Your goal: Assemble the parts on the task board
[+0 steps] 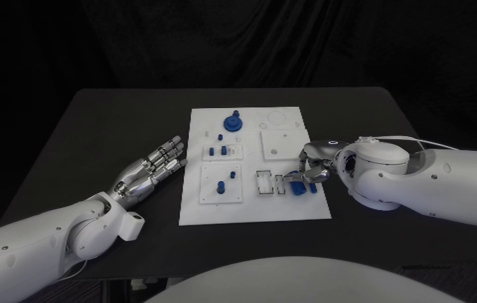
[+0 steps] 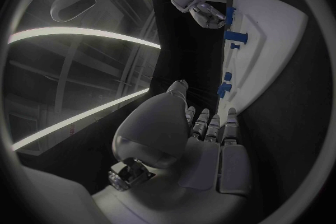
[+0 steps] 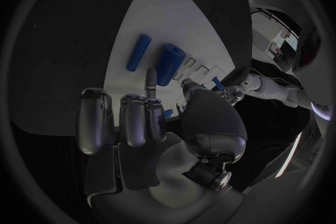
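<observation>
The white task board (image 1: 288, 206) lies mid-table. My right hand (image 1: 314, 169) hangs over its near right part, where two blue cylinders lie side by side. A thick cylinder (image 3: 170, 63) has its near end between thumb and one finger (image 3: 149, 77), not yet pinched, with the other fingers curled in. It also shows in the head view, the thick cylinder (image 1: 298, 186). The thin cylinder (image 3: 138, 52) lies just beside it, untouched. My left hand (image 1: 154, 169) is held open above the table left of the board, holding nothing. The left wrist view shows the left hand (image 2: 210, 140) facing the board (image 2: 276, 22).
A round blue part (image 1: 234, 122) stands at the board's far side. Small blue pegs (image 1: 220, 151) stand in a square plate, and more pegs (image 1: 231, 175) stand farther from me. Rectangular slots (image 1: 265, 183) lie left of my right hand. Black table (image 1: 119, 124) surrounds the board.
</observation>
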### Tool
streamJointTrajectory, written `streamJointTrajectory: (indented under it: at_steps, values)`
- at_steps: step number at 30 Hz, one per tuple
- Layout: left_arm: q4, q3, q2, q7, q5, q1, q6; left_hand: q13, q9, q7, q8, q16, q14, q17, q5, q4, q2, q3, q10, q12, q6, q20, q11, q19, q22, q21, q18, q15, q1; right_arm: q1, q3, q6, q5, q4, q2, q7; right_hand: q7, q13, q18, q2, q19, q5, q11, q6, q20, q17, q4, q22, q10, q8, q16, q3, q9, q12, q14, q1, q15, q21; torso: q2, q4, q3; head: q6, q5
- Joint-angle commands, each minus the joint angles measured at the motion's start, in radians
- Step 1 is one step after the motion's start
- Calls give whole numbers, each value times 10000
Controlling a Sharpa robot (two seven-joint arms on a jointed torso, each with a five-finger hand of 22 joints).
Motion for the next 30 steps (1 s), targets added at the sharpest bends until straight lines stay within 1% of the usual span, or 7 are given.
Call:
streamJointTrajectory:
  at_steps: [1, 7, 13, 15, 16, 23, 30]
  values:
    - [4, 9, 30, 620, 59, -24, 153, -5, -9, -60, 18, -21, -4, -13, 24, 8, -8, 44, -33, -35, -33, 56, 14, -15, -6, 40, 157, 11, -68, -67, 1, 179, -99, -91, 69, -87, -15, 2633, -135, 12, 474, 154, -55, 49, -17, 612, -23, 2098, 1060, -83, -76, 69, -24, 26, 688, 153, -46, -63, -4, 4, 3, -1, 14]
    - [-3, 9, 35, 592, 59, -55, 177, -5, -9, -59, 18, -21, -4, -13, 23, 8, -8, 44, -35, -36, -33, 57, 13, -15, -6, 40, 157, 12, -69, -147, 2, 406, -99, -218, 229, -153, 21, 2633, -125, 67, 451, 716, -23, 59, 10, 570, -36, 2083, 1060, -315, -98, 69, -65, 26, 683, 417, -19, -96, 2, -4, 3, -1, 58]
    - [1, 9, 33, 559, 59, -90, 196, -6, 2, 32, 31, -22, -7, -14, -6, 15, -12, 44, -59, -47, 38, 74, 12, -10, -11, 44, 156, 28, -87, -246, 2, 906, -100, -348, 399, -268, 47, 2633, -113, 79, 429, 942, -2, 32, 25, 495, -50, 2066, 1060, -449, -135, 71, -93, 26, 668, 568, -3, -145, 5, 4, -1, -1, 54]
    - [-1, 9, 38, 551, 59, -99, 202, -6, 2, 32, 31, -22, -7, -14, -6, 15, -12, 44, -59, -47, 38, 74, 12, -10, -11, 44, 156, 28, -87, -284, 2, 982, -100, -384, 452, -245, 68, 2633, -110, 51, 419, 1244, 17, 55, 44, 451, -92, 2061, 1060, -577, -160, 118, -112, 26, 659, 939, 14, -158, 4, 7, 3, -1, 59]
    - [-2, 9, 41, 549, 59, -102, 206, -6, 2, 32, 31, -22, -7, -14, -6, 15, -12, 44, -59, -47, 38, 74, 12, -10, -11, 44, 156, 28, -87, -303, 3, 999, -100, -395, 471, -229, 70, 2633, -105, 31, 412, 1400, 23, 61, 47, 432, -134, 2056, 1060, -614, -170, 149, -115, 26, 656, 1111, 18, -174, 4, 7, 7, -1, 62]
    - [-12, 9, 67, 514, 59, -124, 238, -6, 6, 72, 36, -22, -7, -14, -14, 16, -14, 44, -65, -49, 65, 77, 15, -9, -13, 45, 156, 31, -91, -415, 4, 1083, -99, -454, 575, -80, 83, 2633, -97, -9, 397, 1621, 33, 107, 61, 381, -150, 2044, 1060, -747, -198, 177, -117, 26, 649, 1570, 28, -207, 2, -3, 10, -1, 90]
    - [-27, 9, 72, 495, 59, -137, 253, -6, 8, 101, 39, -23, -8, -14, -30, 18, -15, 44, -68, -51, 74, 81, 18, -9, -17, 45, 156, 35, -96, -444, 6, 1041, 254, -501, 595, 75, 83, 2633, -88, -77, 379, 2475, 33, 173, 64, 291, -217, 2032, 1060, -833, -249, 239, -69, 26, 631, 2142, 28, -246, -10, -14, 6, -1, 122]
